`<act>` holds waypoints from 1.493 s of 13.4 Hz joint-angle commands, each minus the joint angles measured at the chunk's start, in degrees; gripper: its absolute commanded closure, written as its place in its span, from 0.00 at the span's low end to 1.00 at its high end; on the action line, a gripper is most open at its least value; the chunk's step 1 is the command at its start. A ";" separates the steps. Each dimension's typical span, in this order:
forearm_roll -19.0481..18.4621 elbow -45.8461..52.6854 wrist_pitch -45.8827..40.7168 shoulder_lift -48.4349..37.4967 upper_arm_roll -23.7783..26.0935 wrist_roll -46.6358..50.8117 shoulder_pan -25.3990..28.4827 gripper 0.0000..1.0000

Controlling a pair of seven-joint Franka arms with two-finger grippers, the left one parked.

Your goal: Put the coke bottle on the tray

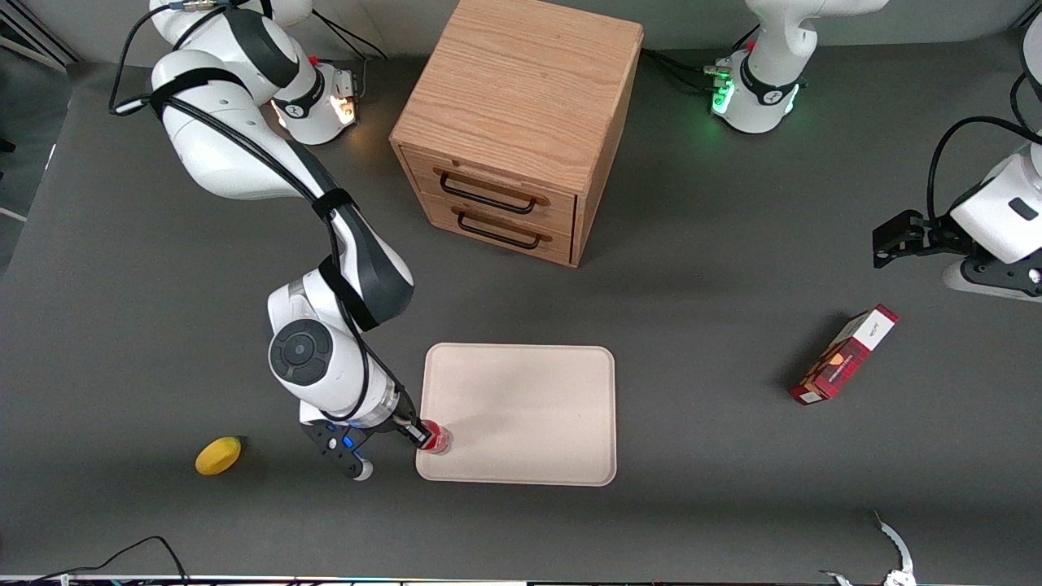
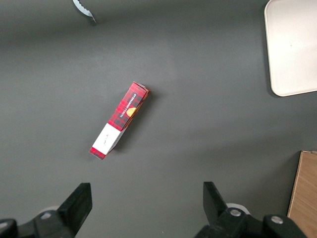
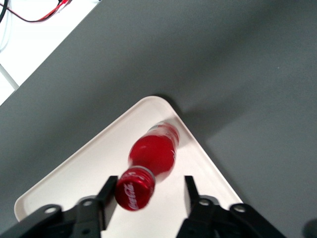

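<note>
The coke bottle [image 1: 438, 439], with red cap and red label, is on the cream tray [image 1: 521, 415], just inside the tray's corner nearest the front camera at the working arm's end. My right gripper [image 1: 423, 435] is right at the bottle's top. In the right wrist view the gripper [image 3: 148, 198] is open: the cap [image 3: 134, 188] lies against one finger and the other finger [image 3: 190, 196] stands clear of it. The bottle body [image 3: 153, 151] stands on the tray [image 3: 79, 178] close to its rim. The tray's edge also shows in the left wrist view [image 2: 292, 44].
A yellow lemon [image 1: 218, 455] lies on the table beside the working arm. A red-and-white carton [image 1: 844, 355] lies toward the parked arm's end; it also shows in the left wrist view [image 2: 119, 120]. A wooden two-drawer cabinet [image 1: 521, 122] stands farther from the front camera than the tray.
</note>
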 commanded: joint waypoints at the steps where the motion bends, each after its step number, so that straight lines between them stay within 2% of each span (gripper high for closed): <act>1: -2.81 1.02 -5.77 -4.39 2.41 0.81 -1.07 0.00; 3: -2.99 0.93 -14.97 -11.41 4.95 -3.73 -2.47 0.00; 6: -2.55 -3.44 -26.93 -24.32 10.49 -20.51 -9.23 0.00; 8: -1.24 -8.89 -32.75 -33.38 10.41 -29.64 -12.40 0.00; 10: 3.23 -14.95 -36.28 -41.29 7.45 -39.49 -15.56 0.00; 12: 8.41 -25.03 -35.25 -50.78 -1.76 -48.19 -15.49 0.00; 14: 11.59 -37.67 -29.12 -59.13 -9.94 -57.68 -15.31 0.00; 17: 12.74 -55.62 -16.12 -67.50 -13.75 -59.57 -15.31 0.00; 20: 14.15 -57.61 -14.14 -67.96 -14.02 -58.61 -15.40 0.00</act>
